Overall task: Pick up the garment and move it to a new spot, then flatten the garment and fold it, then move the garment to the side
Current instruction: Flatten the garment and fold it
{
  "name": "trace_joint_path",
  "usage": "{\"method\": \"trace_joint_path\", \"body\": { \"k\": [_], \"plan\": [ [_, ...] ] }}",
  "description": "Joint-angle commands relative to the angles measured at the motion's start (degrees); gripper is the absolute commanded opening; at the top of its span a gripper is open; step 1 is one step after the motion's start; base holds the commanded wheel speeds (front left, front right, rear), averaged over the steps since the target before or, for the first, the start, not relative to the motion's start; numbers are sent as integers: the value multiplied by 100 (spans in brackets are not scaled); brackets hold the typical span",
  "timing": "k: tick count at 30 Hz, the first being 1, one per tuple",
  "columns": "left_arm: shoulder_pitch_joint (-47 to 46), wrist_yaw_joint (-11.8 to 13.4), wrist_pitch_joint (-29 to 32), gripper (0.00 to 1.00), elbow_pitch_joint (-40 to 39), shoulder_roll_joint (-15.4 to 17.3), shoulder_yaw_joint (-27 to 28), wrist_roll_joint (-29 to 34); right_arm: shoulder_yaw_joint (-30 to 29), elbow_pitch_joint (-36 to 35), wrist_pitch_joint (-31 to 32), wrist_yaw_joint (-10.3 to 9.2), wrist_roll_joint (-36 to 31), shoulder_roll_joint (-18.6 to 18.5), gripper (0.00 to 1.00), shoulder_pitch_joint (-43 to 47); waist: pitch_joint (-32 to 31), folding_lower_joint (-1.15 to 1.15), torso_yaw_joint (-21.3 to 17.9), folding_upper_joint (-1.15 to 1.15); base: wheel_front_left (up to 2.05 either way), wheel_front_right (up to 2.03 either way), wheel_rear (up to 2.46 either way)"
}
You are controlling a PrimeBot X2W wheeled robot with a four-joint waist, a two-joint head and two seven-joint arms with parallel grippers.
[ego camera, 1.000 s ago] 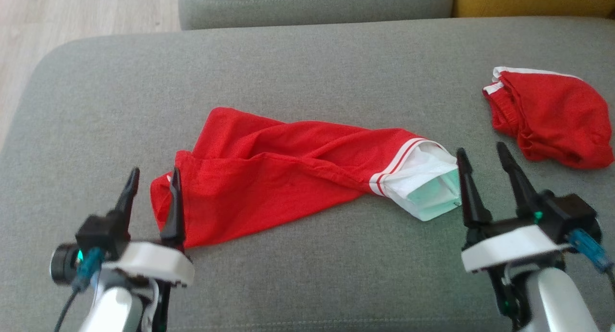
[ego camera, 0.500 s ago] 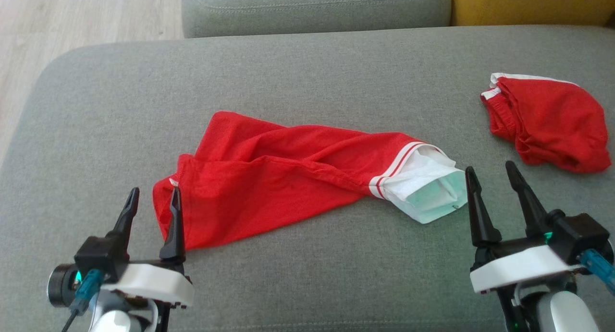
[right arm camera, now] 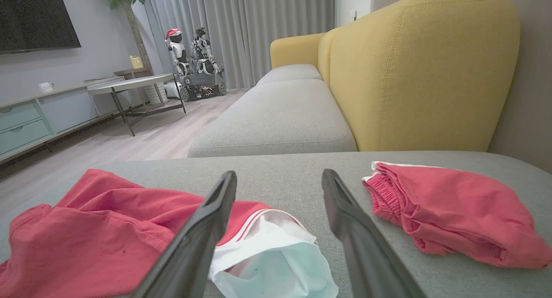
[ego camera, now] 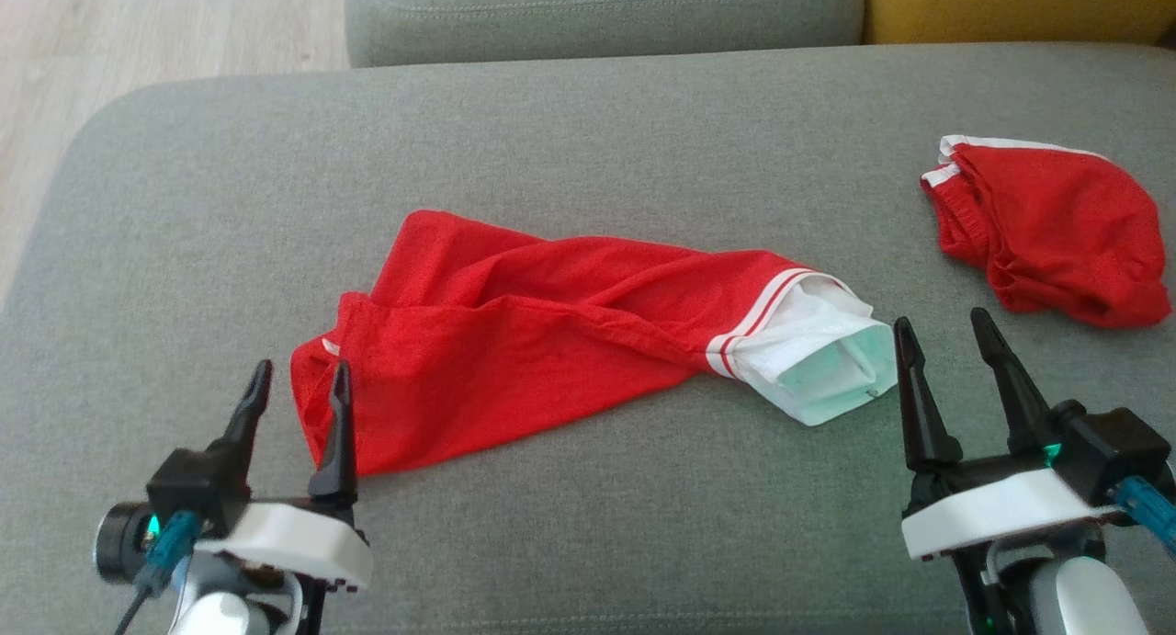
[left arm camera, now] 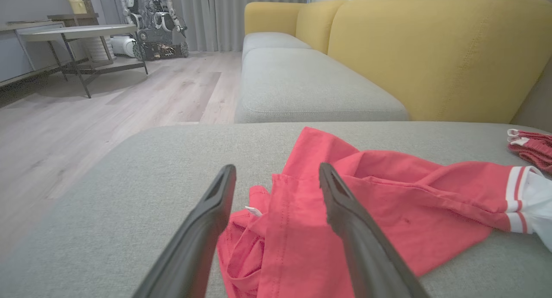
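red garment (ego camera: 514, 341), seemingly well inside cushion (ego camera: 588, 139) edges

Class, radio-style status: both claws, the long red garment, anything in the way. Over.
Left claw open, empty. Right claw open, empty. Red garment crumpled on cushion between them, ungrasped. Second garment far right, clear.

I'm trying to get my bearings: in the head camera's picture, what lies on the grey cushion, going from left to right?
long red garment → its white striped end → smaller crumpled red garment
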Motion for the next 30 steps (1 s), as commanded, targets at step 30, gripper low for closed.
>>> {"method": "trace_joint_path", "body": {
  "k": [30],
  "plan": [
    [-2256, -1428, 1083, 100, 2300, 163, 119, -1182, 195, -66, -115, -5, 102, -19, 100, -483, 607, 0, -248, 0, 0, 0, 0]
  ]
}}
